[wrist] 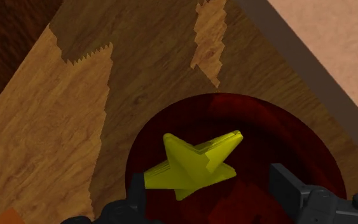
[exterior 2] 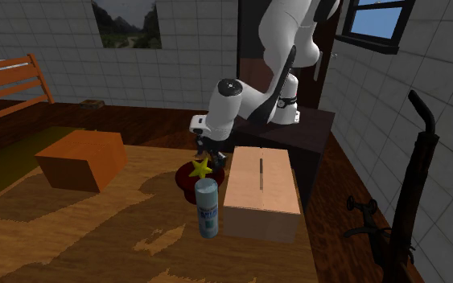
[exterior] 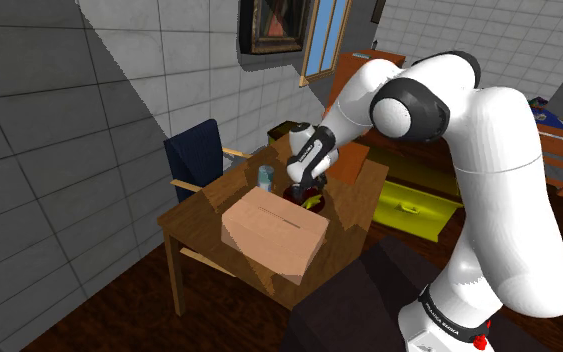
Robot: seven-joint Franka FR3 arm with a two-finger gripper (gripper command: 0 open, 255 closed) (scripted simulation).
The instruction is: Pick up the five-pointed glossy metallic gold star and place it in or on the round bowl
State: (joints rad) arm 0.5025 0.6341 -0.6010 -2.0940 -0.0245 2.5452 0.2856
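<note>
A glossy yellow-gold five-pointed star (wrist: 193,162) lies tilted inside the dark red round bowl (wrist: 298,137) on the wooden table. My black gripper (wrist: 212,191) hangs just above the bowl, open, its fingers apart on either side of the star. The left finger (wrist: 136,194) is close to the star's edge, while the right finger (wrist: 290,184) stands well away from it. In the second exterior view the star (exterior 2: 203,168) sits in the bowl (exterior 2: 186,175) directly under the gripper (exterior 2: 207,153). The shoulder view shows the gripper (exterior: 304,188) over the bowl (exterior: 296,193), with a bit of the star (exterior: 314,202) visible.
A large cardboard box (exterior 2: 262,191) stands right beside the bowl. A light blue can (exterior 2: 207,207) stands upright in front of the bowl, and an orange box (exterior 2: 82,158) sits further off on the table (exterior 2: 96,233). A blue chair (exterior: 197,155) stands at the table's far side.
</note>
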